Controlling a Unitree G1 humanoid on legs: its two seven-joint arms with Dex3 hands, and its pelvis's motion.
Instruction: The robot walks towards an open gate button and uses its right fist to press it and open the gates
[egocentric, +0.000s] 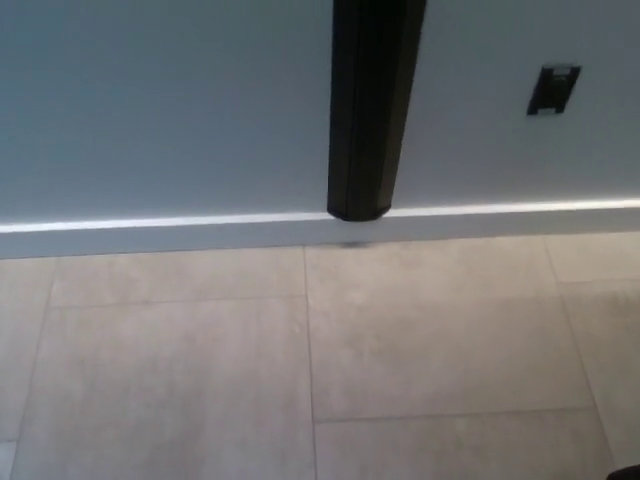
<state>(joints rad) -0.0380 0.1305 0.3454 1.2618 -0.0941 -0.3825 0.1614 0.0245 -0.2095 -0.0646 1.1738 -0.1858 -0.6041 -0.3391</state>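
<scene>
Facing: the head view is showing a pale wall (160, 110) above a grey tiled floor (180, 370), with a bright strip (150, 222) running along the wall base.
Largest fixture: a black vertical post (368, 110) is hanging down the wall, long axis upright, ending just above the strip.
Button: probably the black post; a small dark wall plate (554, 89) is sitting upper right, well apart from the post.
Hands: neither hand is showing, so finger state cannot be told; a dark sliver at the bottom right corner is too small to identify.
Bearing: the post is lying slightly to the robot's right, favouring the right arm.
Progress: judged as approach, press not yet begun.
</scene>
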